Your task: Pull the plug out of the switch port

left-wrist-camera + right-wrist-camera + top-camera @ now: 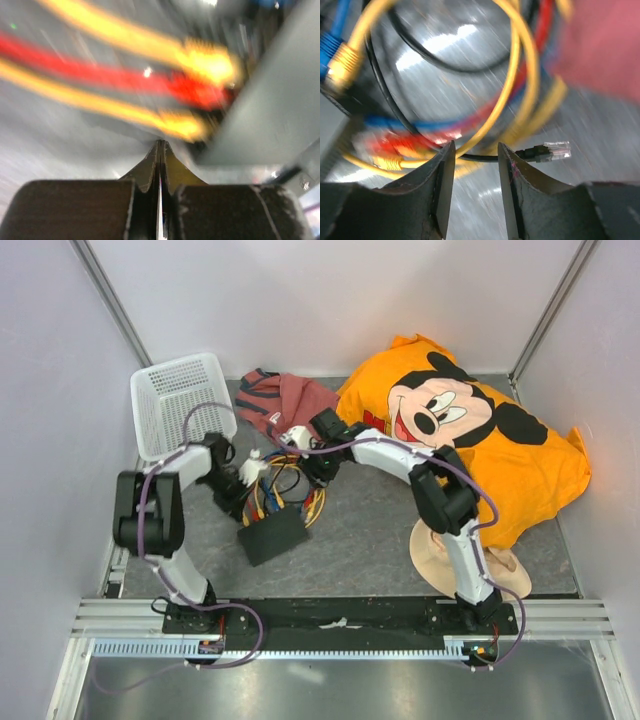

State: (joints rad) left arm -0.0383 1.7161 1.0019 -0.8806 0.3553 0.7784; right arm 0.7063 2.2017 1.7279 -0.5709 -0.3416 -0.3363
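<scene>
Right wrist view shows the right claw (475, 145) narrowly open among cables (525, 85) behind the switch (272, 533); I think the closed left claw (160, 143) should steady it during pulling.

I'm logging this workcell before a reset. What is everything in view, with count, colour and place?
table mat: one, grey, under everything
switch: one, matte black, front left of mat centre, in front of the left arm
cables: several, yellow, red, blue, black, tangled just behind the switch
loose plug: one, clear, on a black cable, above the mat at the right gripper
basket: one, white, far left corner
cloth: one, dull red, far centre
pillow: one, orange with cartoon mouse, far right
beige item: one, near right, under the right arm; kind unclear
left gripper: shut, beside the cables
right gripper: open, over the tangle
</scene>
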